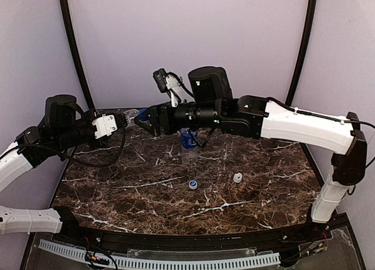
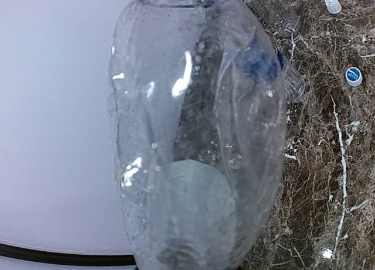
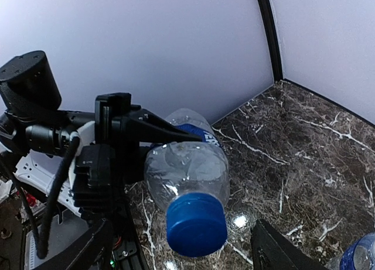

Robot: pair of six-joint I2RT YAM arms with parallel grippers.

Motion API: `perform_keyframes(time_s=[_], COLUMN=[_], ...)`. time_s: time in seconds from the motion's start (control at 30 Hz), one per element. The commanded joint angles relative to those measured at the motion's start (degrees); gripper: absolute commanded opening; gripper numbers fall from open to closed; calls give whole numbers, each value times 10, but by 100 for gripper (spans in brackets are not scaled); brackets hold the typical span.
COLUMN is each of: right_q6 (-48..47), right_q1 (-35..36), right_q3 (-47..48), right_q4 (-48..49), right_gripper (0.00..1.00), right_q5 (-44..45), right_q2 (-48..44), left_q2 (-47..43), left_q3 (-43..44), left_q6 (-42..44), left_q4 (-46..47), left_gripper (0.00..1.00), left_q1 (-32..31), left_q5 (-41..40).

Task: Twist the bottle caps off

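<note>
The held bottle (image 3: 187, 164) hangs sideways in the air over the far left of the dark, white-veined table (image 1: 263, 194), with the left gripper (image 1: 128, 119) clamped round its body. It is thin, clear, crinkled plastic, seemingly almost empty, so I judge it light and soft; squeezed hard it would buckle, held loosely it would spin. The dark blue cap (image 3: 196, 224) is round and looks stiffer (any ridging is too blurred to tell), and is the place to grip. The right gripper (image 1: 143, 120) is spread, one finger either side of the cap, not touching.
</note>
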Motion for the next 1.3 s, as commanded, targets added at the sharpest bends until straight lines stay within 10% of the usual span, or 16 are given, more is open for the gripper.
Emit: perform_keyframes(time_s=[0.0, 0.4, 0.77, 1.27], right_q6=[40, 28, -7, -667], right_q1=[-2, -13, -17, 117], right_q3=[29, 43, 35, -90], right_q4=[-21, -13, -11, -40], right_gripper=[76, 49, 0, 0], right_q5=[-15, -15, -46, 51], right_q2=[18, 26, 26, -38], left_q2=[-2, -3, -5, 0], left_q3=[-8, -9, -8, 53], left_q6=[4, 7, 11, 4], left_q4=[16, 13, 10, -263], left_gripper=[18, 18, 17, 17], left_q1=[-3, -3, -4, -4], left_q5=[-7, -4, 3, 263])
